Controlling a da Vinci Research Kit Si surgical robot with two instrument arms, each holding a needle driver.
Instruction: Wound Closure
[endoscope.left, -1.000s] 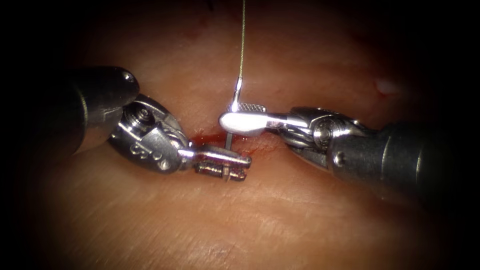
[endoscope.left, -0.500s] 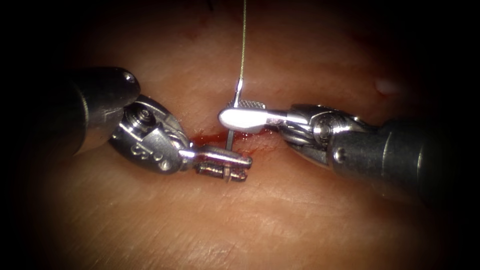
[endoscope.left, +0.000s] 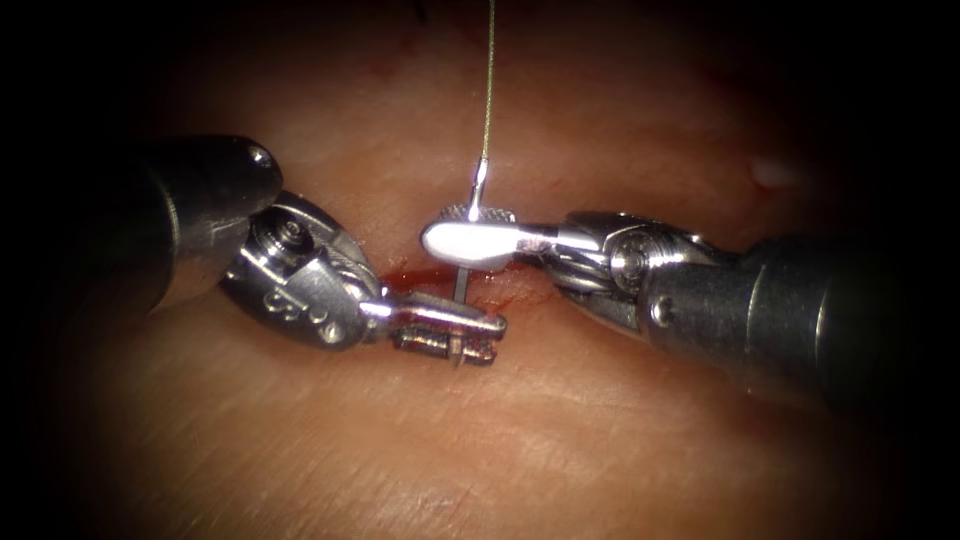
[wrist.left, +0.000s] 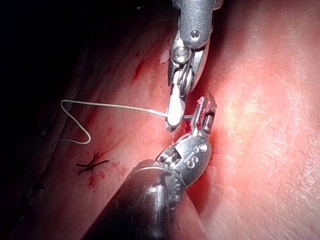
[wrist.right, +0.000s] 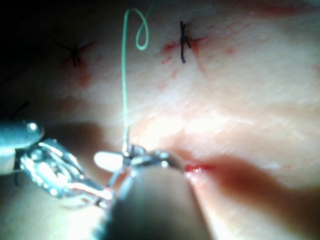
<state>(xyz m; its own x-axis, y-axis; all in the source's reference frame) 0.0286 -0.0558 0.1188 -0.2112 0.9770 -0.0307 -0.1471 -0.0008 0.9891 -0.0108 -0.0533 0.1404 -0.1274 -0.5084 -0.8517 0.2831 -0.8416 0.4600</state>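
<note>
My right tool (endoscope.left: 462, 241) comes in from the right, jaws shut on the curved needle (endoscope.left: 459, 283) close to its tail. The needle runs down from those jaws to my left tool's jaws, above the cut (endoscope.left: 415, 274), where red fluid lies. My left tool (endoscope.left: 450, 333) rests on the tissue just in front of the cut, jaws open a little, with the needle's tip (endoscope.left: 456, 352) showing between them. Pale thread (endoscope.left: 487, 90) rises straight from the needle's tail. In the left wrist view the right tool (wrist.left: 175, 107) holds the needle (wrist.left: 187, 117) beside the left jaws (wrist.left: 206, 112).
Two dark tied stitches (wrist.right: 183, 42) (wrist.right: 75, 55) sit further along the wound, and another stitch (wrist.left: 92, 166) shows in the left wrist view. The thread (wrist.left: 110, 106) trails off in a loose loop (wrist.right: 142, 30) over the tissue.
My right tool has shifted a little to the left while keeping hold of the needle. The needle's tail and the left tool have barely moved.
</note>
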